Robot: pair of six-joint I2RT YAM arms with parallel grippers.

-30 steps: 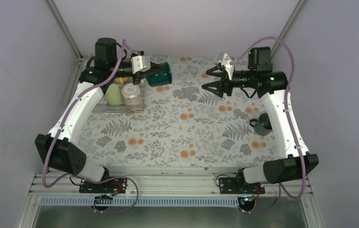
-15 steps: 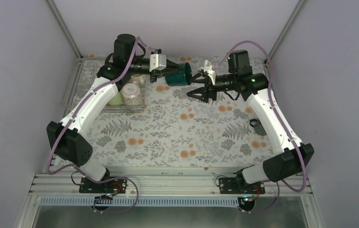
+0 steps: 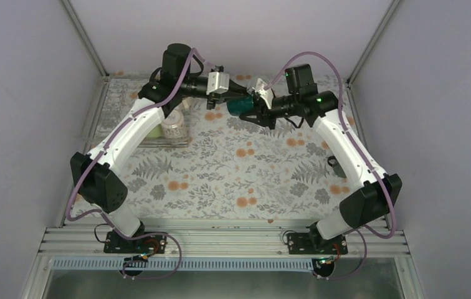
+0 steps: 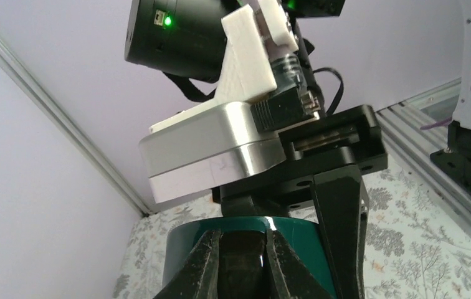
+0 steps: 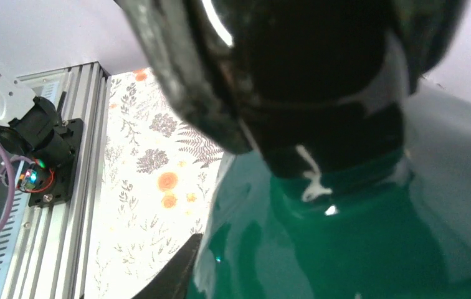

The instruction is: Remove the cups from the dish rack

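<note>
Left gripper (image 3: 236,99): clenched on the handle of the dark green mug (image 3: 241,107), which it holds on its side above the floral tablecloth (image 3: 220,180), toward 12 o'clock in the top view.
Right gripper (image 3: 253,111): jaws astride the same mug from its 3 o'clock side; whether they squeeze it cannot be told.
Dish rack (image 3: 134,142): at 10 o'clock, carrying a pale green mug (image 3: 152,130) and a patterned mug (image 3: 174,126).

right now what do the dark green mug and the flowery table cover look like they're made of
The dark green mug looks like glazed ceramic with a glossy finish: sharp white highlights sit on its smooth surface, though hard plastic can't be ruled out. The table cover is a flat printed sheet with leaves and orange flowers, matte, with no glare; cloth or vinyl, can't tell.
</note>
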